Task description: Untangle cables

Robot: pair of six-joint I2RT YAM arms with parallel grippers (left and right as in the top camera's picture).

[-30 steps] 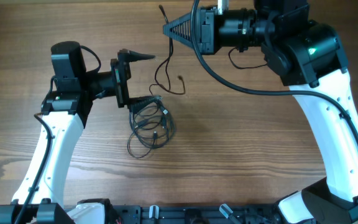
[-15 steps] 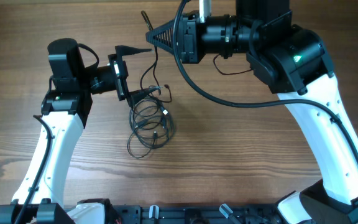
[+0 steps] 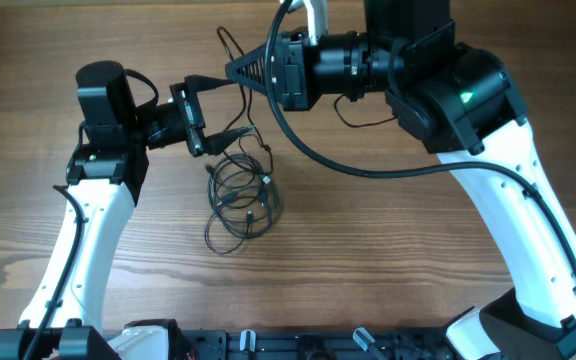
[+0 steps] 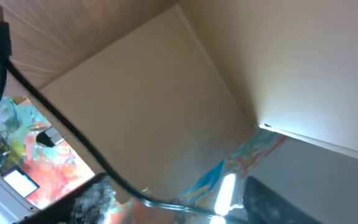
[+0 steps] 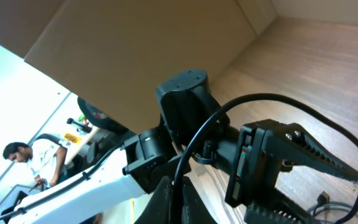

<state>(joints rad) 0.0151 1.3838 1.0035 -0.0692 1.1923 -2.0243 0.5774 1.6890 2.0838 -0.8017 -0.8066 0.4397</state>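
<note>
- Your right claw [image 3: 233, 68] is pinched shut on one strand [image 5: 260, 96], far of the cables [image 3: 240, 195] coiled mid-bench [image 3: 368, 250].
- Your left claw [image 3: 233, 107] gapes beside it, holding nothing.
- Next, probably: grip and part them gently.

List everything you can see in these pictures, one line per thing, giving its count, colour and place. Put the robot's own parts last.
cables: several, exact count unclear; black; a coiled bundle on the table left of centre, with one strand rising to the right gripper.
table: one; brown wood; under everything.
person: one; dark hair; far background of the right wrist view, at the left edge.
arms: two; white and black; one at each side of the table.
left gripper: one; black; above the bundle's top end, jaws apart.
right gripper: one; black; top centre, closed on a cable strand.
</note>
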